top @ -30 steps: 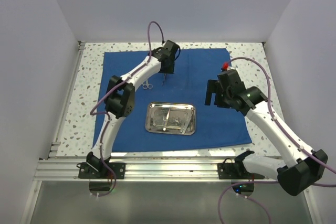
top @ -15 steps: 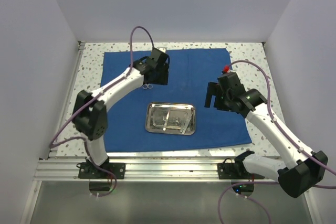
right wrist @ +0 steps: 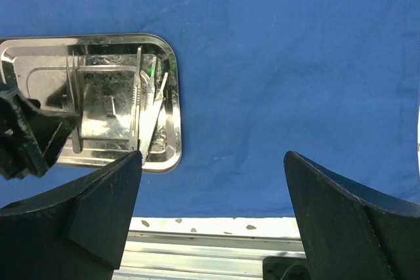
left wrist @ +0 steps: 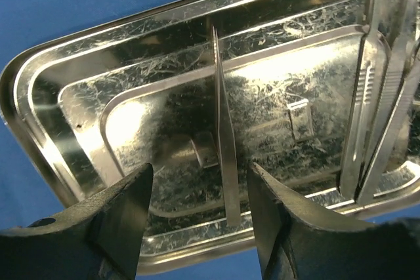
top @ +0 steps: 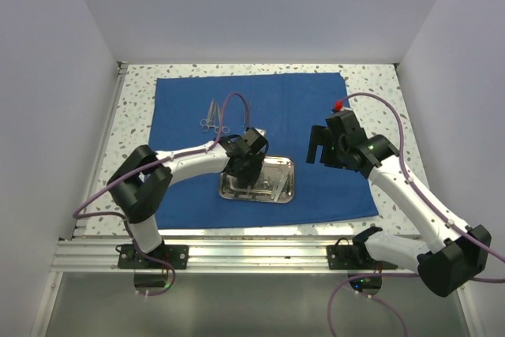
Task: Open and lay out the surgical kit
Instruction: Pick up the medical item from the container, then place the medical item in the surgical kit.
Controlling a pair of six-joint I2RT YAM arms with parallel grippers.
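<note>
The royal-blue drape (top: 276,108) lies spread flat on the table. The steel tray (top: 276,189) sits on its near middle. My left gripper (top: 246,173) is open and low over the tray's left part. In the left wrist view its open jaws straddle a thin steel tweezer (left wrist: 223,142) lying in the tray (left wrist: 59,116). More instruments (left wrist: 374,129) lie at the tray's right side. Scissors and forceps (top: 212,115) lie on the drape at the back left. My right gripper (top: 317,142) is open and empty above the drape, right of the tray (right wrist: 167,96).
The speckled table top (top: 134,108) shows around the drape. An aluminium rail (top: 252,254) runs along the near edge. White walls enclose the left, right and back sides.
My left gripper has moved from the back of the drape toward me and now sits over the tray. The scissors and forceps it covered now show on the drape. The right arm has barely moved.
</note>
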